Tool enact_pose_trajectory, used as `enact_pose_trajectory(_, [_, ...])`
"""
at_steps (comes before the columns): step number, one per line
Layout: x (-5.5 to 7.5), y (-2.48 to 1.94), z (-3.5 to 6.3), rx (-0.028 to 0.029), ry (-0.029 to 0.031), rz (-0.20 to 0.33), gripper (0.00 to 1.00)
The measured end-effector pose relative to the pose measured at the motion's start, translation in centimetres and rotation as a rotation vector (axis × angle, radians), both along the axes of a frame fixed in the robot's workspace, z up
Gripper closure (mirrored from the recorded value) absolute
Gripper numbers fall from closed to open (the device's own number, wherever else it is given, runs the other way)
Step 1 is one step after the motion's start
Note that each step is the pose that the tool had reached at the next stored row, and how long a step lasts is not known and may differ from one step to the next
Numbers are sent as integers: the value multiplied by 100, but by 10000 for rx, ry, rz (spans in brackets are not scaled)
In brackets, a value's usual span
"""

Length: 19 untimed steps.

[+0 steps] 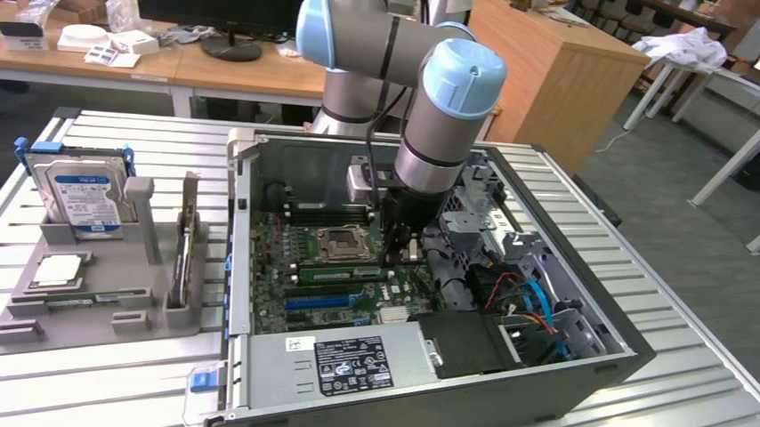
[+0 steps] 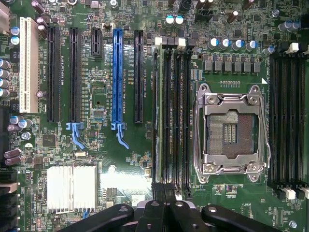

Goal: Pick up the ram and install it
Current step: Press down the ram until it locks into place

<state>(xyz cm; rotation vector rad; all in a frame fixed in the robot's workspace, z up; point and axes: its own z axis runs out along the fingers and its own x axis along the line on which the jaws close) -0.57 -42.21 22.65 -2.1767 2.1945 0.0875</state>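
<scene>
Nearest the lens: black two-fingered gripper (image 2: 164, 209), fingertips pressed together with no gap and nothing visibly clamped between them. Hangs low inside the open dark-grey computer case (image 1: 594, 356), pointed straight down at the green motherboard (image 2: 125, 169), presumably so that any push runs square into a slot, not sideways.

Just beyond the fingertips, the long thin green ram stick (image 2: 156, 116), seen edge-on, standing upright in the outermost of the four black memory slots (image 2: 175, 116), the one on the side of the blue expansion slot (image 2: 117, 77). In the exterior view, the same ram (image 1: 338, 271) lying along the slot row beside the silver square processor socket (image 1: 338, 238), with the gripper (image 1: 401, 249) poised over one end of it. Contact with that end not discernible. Judged from this: ram already in its slot; closed fingers make a blunt tip suited to pressing down, not to grasping. Seated fully or not: cannot say, latches too small to read.

Outside the case, on the slatted grey table (image 1: 119, 391), a grey moulded parts holder (image 1: 149, 311) carrying an upright blue-labelled hard drive (image 1: 84, 191), well apart from the work.
</scene>
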Motion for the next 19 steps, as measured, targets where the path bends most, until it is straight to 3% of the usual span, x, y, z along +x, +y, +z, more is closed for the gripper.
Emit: enact_pose_trajectory(19, [0, -1, -24, 0, 1, 0, 89])
